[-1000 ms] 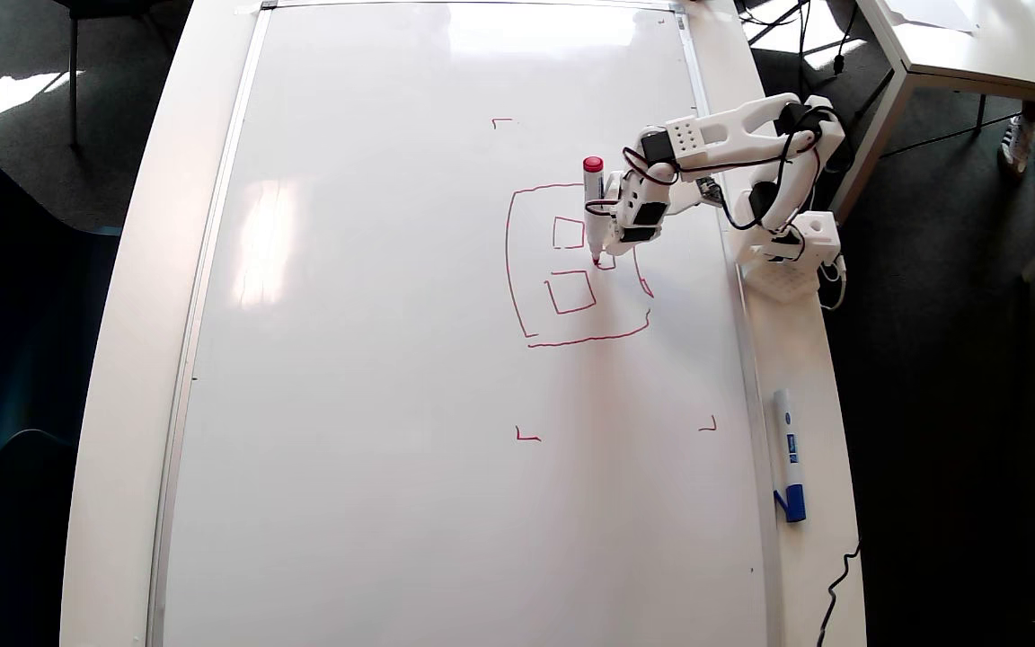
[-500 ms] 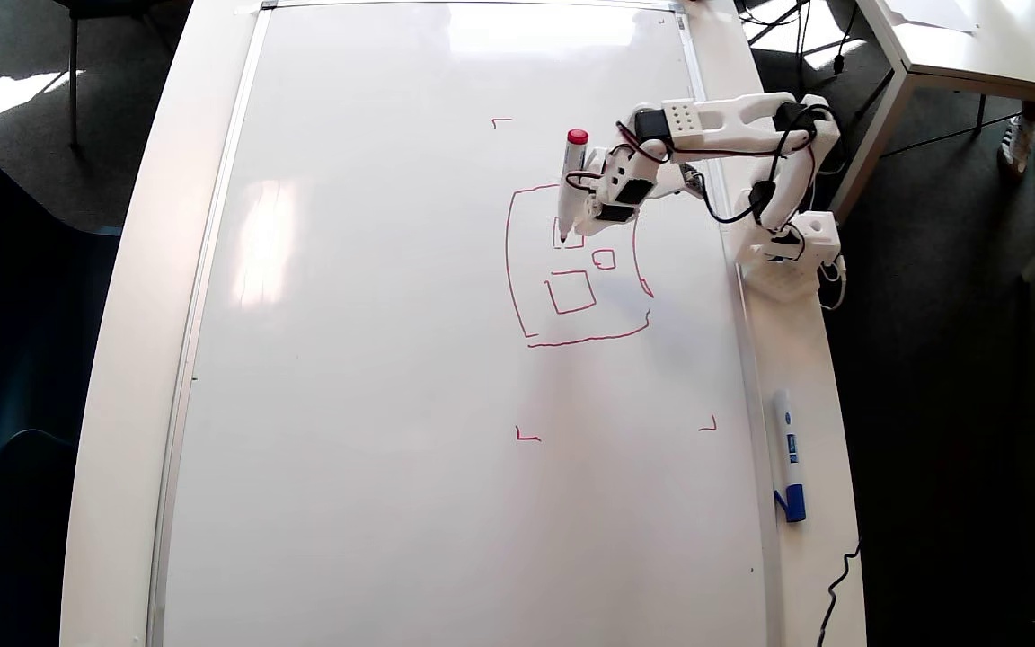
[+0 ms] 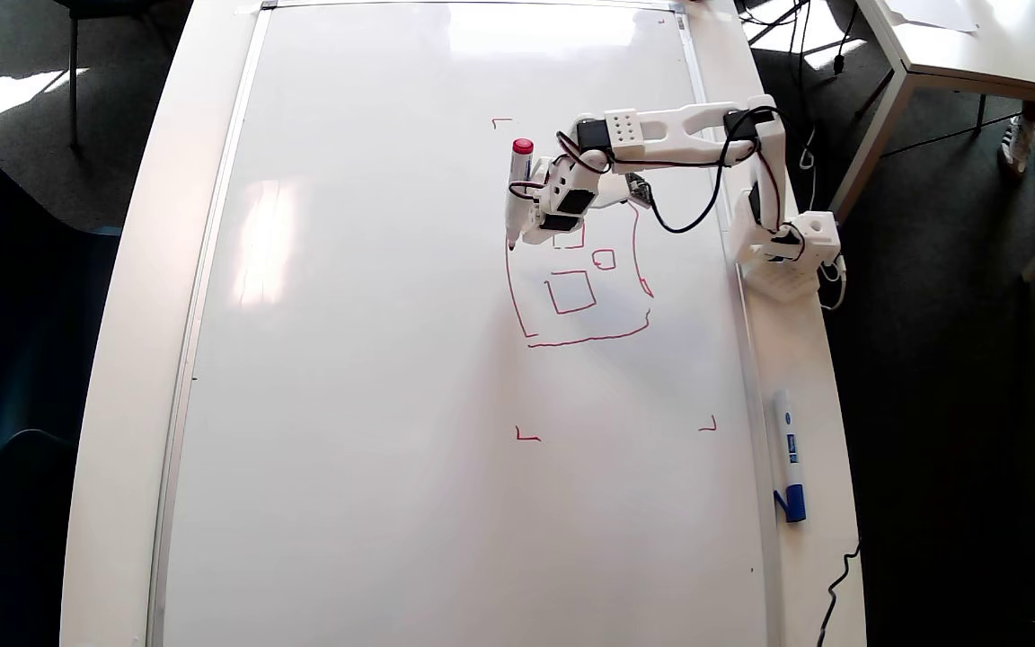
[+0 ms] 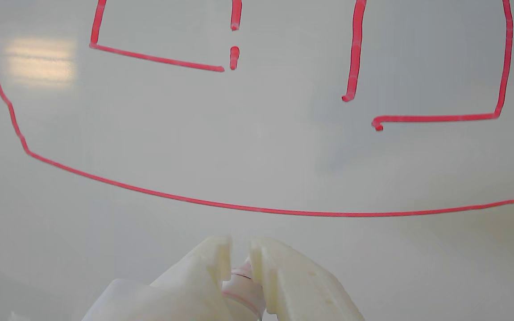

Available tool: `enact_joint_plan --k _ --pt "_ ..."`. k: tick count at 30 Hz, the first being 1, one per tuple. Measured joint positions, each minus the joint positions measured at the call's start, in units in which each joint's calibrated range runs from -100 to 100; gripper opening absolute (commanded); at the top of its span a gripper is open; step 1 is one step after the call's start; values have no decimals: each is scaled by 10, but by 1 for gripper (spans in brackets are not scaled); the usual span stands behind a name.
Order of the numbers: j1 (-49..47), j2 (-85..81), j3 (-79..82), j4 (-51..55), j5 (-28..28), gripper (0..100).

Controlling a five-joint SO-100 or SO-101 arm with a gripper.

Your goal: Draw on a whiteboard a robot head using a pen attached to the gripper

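While my small white plastic gripper clenches the white-barrelled red-capped pen, its tip sits at the outline's left edge of the red robot head on the glossy white whiteboard. Perhaps it touches; a lifted tip would leave gaps. I count three inner squares, three corner marks and one blue-capped marker.

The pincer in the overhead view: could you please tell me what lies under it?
Under the pincer lies the whiteboard with the upper part of the robot head. The outline's top edge and part of one inner square are covered.
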Motion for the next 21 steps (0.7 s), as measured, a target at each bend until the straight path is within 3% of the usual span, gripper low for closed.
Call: enact_joint_plan --k 21 --pt "-20 39 -20 0 -4 1"
